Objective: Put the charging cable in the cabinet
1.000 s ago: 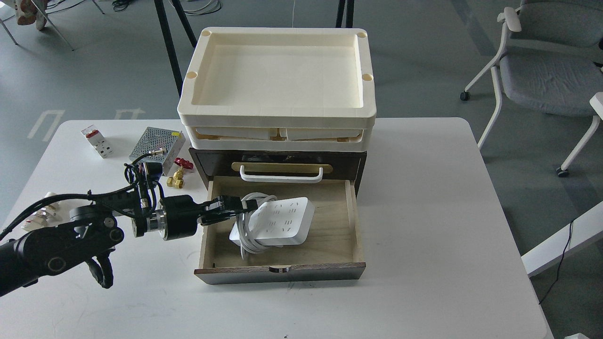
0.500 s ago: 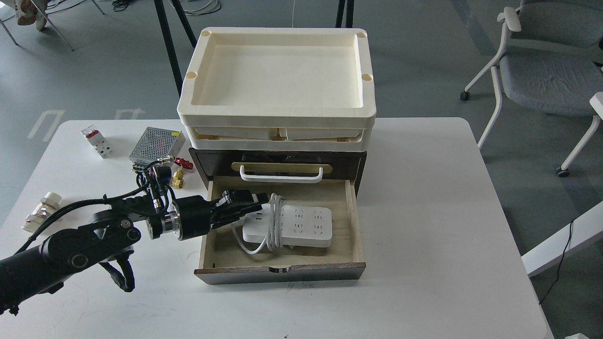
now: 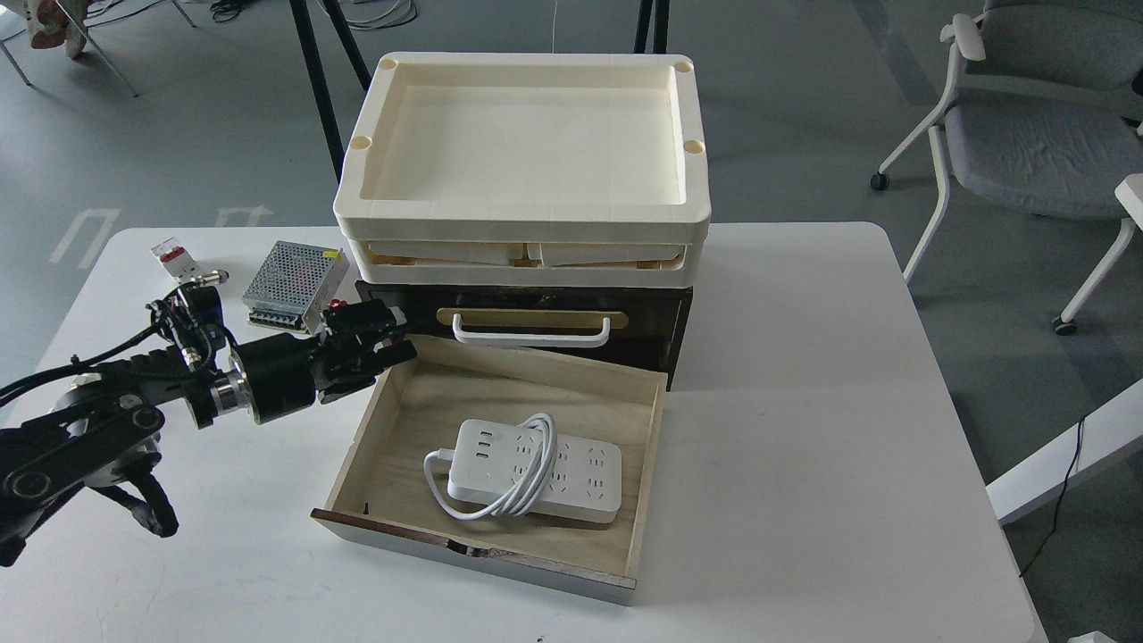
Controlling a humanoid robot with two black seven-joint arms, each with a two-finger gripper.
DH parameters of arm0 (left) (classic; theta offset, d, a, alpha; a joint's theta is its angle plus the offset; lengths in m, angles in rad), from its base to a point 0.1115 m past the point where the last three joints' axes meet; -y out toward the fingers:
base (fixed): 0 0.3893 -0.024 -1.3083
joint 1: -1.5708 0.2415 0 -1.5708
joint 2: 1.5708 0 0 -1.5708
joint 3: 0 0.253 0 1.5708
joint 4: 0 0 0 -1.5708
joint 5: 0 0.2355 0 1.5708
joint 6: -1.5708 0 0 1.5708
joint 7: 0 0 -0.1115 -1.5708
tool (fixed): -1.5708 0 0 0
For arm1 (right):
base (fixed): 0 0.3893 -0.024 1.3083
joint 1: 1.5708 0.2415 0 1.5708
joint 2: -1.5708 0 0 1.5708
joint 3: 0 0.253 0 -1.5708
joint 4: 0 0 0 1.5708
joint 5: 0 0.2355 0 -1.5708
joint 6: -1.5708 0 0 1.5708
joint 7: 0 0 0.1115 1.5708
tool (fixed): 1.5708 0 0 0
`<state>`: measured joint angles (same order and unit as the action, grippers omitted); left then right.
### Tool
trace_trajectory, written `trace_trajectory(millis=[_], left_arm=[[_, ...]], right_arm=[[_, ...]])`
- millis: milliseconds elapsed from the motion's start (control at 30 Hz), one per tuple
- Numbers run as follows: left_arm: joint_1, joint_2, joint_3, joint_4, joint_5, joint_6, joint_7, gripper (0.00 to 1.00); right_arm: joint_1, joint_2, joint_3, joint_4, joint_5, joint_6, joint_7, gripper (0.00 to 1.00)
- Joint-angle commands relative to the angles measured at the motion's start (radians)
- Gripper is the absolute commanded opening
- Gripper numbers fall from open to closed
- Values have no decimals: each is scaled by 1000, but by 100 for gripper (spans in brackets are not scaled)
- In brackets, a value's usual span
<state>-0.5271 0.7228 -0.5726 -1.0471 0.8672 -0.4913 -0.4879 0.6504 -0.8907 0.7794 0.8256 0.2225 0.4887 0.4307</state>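
The charging cable (image 3: 536,469), a flat white power strip with its cord looped around it, lies flat on the floor of the pale wood drawer (image 3: 393,438). The drawer is pulled far out of the dark brown cabinet (image 3: 661,317) and sits askew, its front swung to the left. The cabinet's white bar handle (image 3: 531,332) and cream trays (image 3: 527,214) are above it. My left gripper (image 3: 386,335) is open and empty, just outside the drawer's back left corner, apart from the cable. My right gripper is out of view.
A perforated silver power supply box (image 3: 295,272) and a white-and-red breaker block (image 3: 174,254) lie on the white table (image 3: 804,402) behind my left arm. A red valve handle (image 3: 337,304) peeks out by the gripper. A grey chair (image 3: 1027,134) stands off the table at right.
My left gripper let go of the power strip and drew back left, out of the drawer. The strip now lies flat. The drawer slid further out and twisted to the left.
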Motion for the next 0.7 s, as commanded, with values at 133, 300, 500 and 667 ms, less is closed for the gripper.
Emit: trace_trajectory(millis=[133, 300, 500, 667], left_arm=[[15, 73, -150, 182, -223, 3, -1, 98], [15, 72, -185, 282, -258, 3, -1, 99], [18, 66, -279, 435, -377, 3, -1, 99], [-13, 63, -283, 581, -476, 3, -1, 99]], right_arm=[[0, 1, 0, 0, 0, 0, 0, 100], [-2, 1, 0, 0, 0, 0, 0, 100], [-5, 3, 3, 12, 2, 0, 0, 100], [-5, 12, 37, 35, 2, 0, -1, 100]])
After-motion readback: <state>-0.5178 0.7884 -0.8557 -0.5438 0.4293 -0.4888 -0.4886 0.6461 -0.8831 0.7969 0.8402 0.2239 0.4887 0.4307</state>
